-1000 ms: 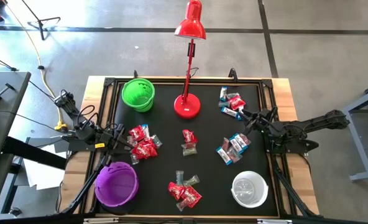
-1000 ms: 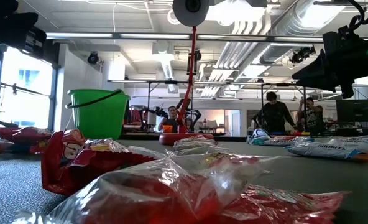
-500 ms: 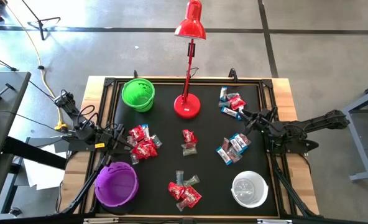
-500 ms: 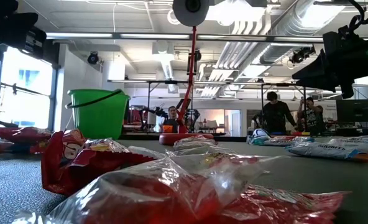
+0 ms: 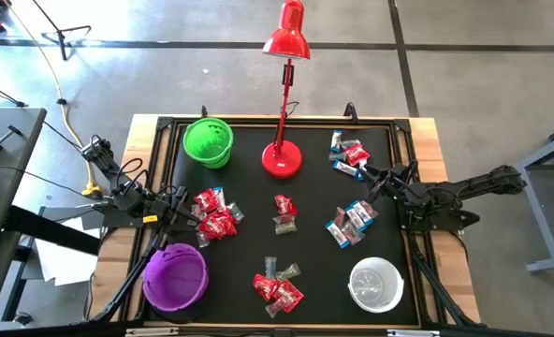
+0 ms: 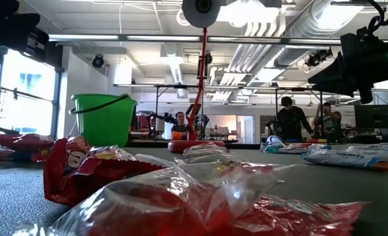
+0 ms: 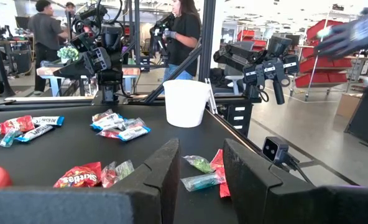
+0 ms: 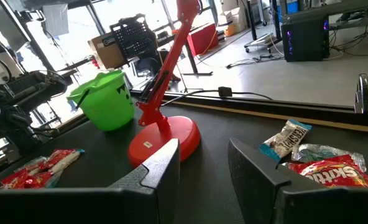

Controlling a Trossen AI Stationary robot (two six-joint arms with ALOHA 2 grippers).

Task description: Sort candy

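Note:
The candy lies in several heaps on the black mat: one at the left (image 5: 214,213), one in the middle (image 5: 284,213), one at the right (image 5: 352,222), one at the far right (image 5: 349,154) and one near the front (image 5: 279,287). A green bowl (image 5: 208,142), a purple bowl (image 5: 175,277) and a white bowl (image 5: 376,284) stand on the mat. My left gripper (image 7: 201,171) waits open at the mat's left edge, level and above the mat. My right gripper (image 8: 202,165) waits open at the right edge, also above the mat. Nothing is between either pair of fingers.
A red desk lamp stands with its base (image 5: 282,159) at the far middle of the mat, its head (image 5: 287,37) reaching beyond the far edge. A raised frame (image 5: 165,168) runs around the mat. People stand at benches in the room behind (image 6: 289,118).

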